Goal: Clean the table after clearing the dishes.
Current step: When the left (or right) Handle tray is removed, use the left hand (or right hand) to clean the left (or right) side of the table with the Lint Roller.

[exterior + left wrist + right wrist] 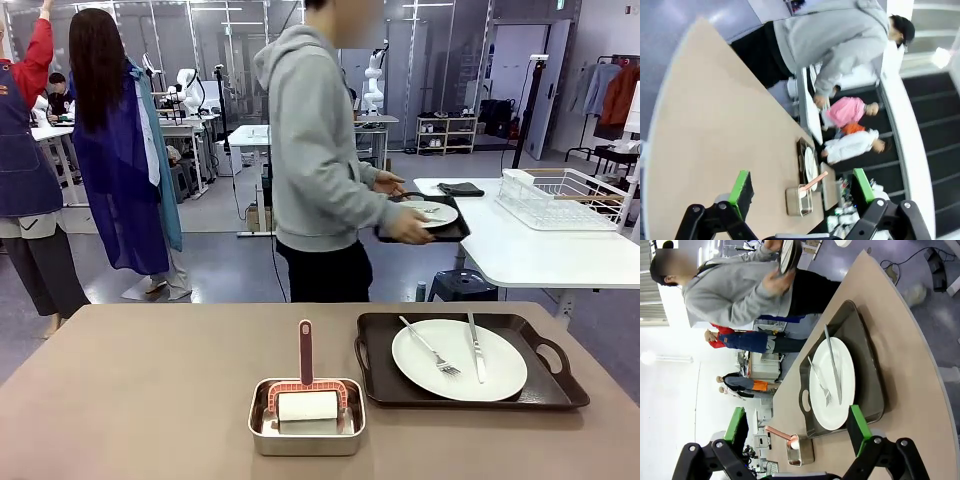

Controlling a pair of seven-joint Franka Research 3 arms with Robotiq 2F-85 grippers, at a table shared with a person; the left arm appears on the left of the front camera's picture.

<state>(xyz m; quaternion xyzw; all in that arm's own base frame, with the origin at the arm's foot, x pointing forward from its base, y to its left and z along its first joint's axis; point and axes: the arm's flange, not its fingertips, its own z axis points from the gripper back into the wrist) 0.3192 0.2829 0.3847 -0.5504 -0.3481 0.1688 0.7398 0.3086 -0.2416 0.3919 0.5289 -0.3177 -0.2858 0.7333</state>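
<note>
Front view: just right of the steel pan sits the tray with plate, fork, knife — stiff, its load probably sliding and breakable, so I'd take it level by both ends. My left gripper and right gripper gape — empty.

The right gripper is seen with its jaws apart and nothing between the green pads, above the surface. A dark tray is set there, with a white plate on it; a fork and a knife are laid on the plate. A steel pan holding a pink-handled roller is placed just beside the tray. A second tray is held by a person in grey.
</note>
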